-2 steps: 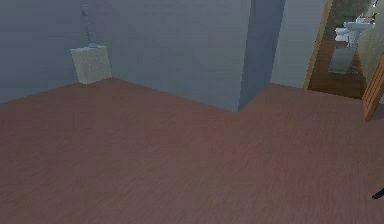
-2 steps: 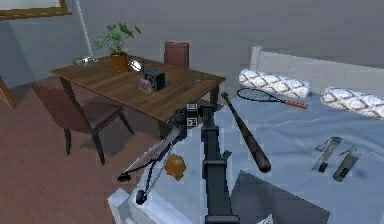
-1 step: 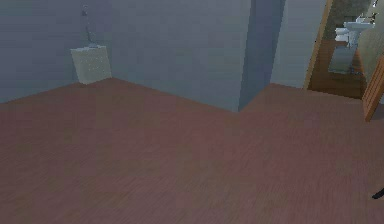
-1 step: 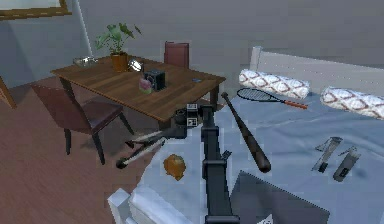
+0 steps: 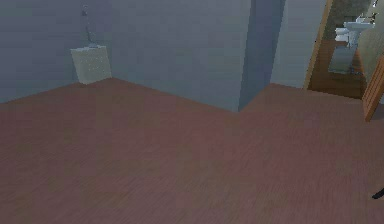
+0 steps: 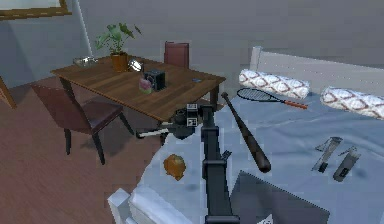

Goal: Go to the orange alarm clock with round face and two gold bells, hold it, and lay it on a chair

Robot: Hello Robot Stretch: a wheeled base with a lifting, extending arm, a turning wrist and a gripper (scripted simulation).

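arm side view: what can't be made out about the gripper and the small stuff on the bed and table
- gripper: its far end is lost against the table and the edge of the bed, so I cannot tell whether it holds anything.
- orange blob on the bed: too small to show a face or bells.
- small things on the table: too small to name.
- far chair: its lower part is hidden by the table.
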